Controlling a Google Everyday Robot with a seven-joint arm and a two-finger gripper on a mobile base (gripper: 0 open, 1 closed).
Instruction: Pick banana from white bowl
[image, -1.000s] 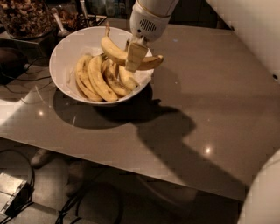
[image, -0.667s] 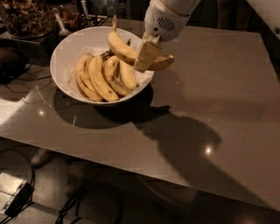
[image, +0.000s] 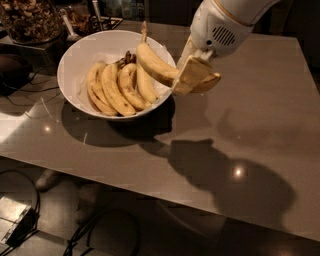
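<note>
Gripper (image: 193, 80) pinching banana (image: 154, 64) | banana raised since a second ago, now over white bowl (image: 67, 82) rim at 3 o'clock | pick looks nearly complete

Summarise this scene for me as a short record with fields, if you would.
gripper: above the bowl's right rim, shut on the banana
banana: held by its lower end, raised, stem pointing up and away over the bowl
white bowl: stands on the table, left of the gripper
other bananas: lying side by side inside the bowl
table: grey, glossy
jar of nuts: beyond the bowl, far left
</note>
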